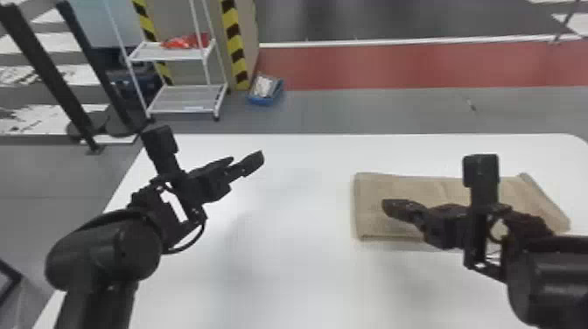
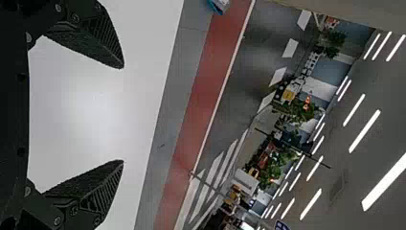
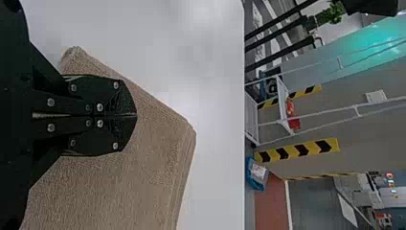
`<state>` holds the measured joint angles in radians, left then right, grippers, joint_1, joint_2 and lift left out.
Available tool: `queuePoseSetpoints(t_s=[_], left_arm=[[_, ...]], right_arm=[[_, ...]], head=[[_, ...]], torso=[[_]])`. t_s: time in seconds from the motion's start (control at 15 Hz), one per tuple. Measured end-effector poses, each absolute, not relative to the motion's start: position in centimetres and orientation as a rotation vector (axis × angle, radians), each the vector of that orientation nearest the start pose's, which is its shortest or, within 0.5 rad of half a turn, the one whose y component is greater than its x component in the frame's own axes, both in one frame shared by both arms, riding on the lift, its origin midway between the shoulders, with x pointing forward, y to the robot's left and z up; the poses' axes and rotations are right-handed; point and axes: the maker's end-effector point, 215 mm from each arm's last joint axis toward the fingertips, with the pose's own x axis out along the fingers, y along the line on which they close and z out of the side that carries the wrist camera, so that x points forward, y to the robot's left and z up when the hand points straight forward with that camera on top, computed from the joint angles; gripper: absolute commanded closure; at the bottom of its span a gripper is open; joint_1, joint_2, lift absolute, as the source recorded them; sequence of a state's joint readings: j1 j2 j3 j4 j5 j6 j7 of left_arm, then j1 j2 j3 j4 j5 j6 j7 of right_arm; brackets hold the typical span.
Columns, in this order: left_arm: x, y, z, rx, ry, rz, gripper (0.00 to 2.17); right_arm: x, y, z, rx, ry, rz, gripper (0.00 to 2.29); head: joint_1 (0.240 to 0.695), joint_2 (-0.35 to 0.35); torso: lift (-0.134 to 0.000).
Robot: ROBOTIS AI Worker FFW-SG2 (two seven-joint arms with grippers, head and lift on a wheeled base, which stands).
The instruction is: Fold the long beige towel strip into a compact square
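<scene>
Towel (image 1: 398,186) on table (image 1: 284,262), sign (image 2: 281,225) illegible

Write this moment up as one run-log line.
left gripper: open, above white table | right gripper: shut, above beige towel | towel: oblong on table, not yet square

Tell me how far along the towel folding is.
Done: probably some folding, as the towel lies flat with edges that look layered. In hand: no cloth visibly gripped; the right gripper has its fingers shut over the towel, while the left gripper is open over the table. Left: the towel is oblong, so likely more folding to make it square.
</scene>
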<state>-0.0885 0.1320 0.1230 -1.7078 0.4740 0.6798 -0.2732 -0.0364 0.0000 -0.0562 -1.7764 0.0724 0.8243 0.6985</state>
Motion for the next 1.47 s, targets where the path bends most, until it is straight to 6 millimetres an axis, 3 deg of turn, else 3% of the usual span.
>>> queuePoseSetpoints(t_s=[0.27, 0.53, 0.93, 1.47], left_arm=[[58.8, 21.6, -36.9, -0.395, 0.371, -0.315, 0.2], [59.1, 21.6, -36.5, -0.39, 0.364, -0.315, 0.2], [59.6, 20.9, -36.0, -0.383, 0.358, -0.324, 0.2], [59.8, 21.5, -36.0, -0.382, 0.356, -0.316, 0.2]], right_arm=[[53.7, -18.7, -41.9, 0.242, 0.544, 0.494, 2.01], [52.6, -19.8, -43.8, 0.271, 0.568, 0.479, 2.01], [51.7, -16.6, -45.9, 0.237, 0.611, 0.527, 2.01], [51.0, -11.8, -46.8, 0.17, 0.647, 0.609, 2.01]], head=[[0.695, 0.036], [0.695, 0.018], [0.695, 0.036], [0.695, 0.093]], torso=[[-0.124], [-0.124], [-0.124], [-0.124]])
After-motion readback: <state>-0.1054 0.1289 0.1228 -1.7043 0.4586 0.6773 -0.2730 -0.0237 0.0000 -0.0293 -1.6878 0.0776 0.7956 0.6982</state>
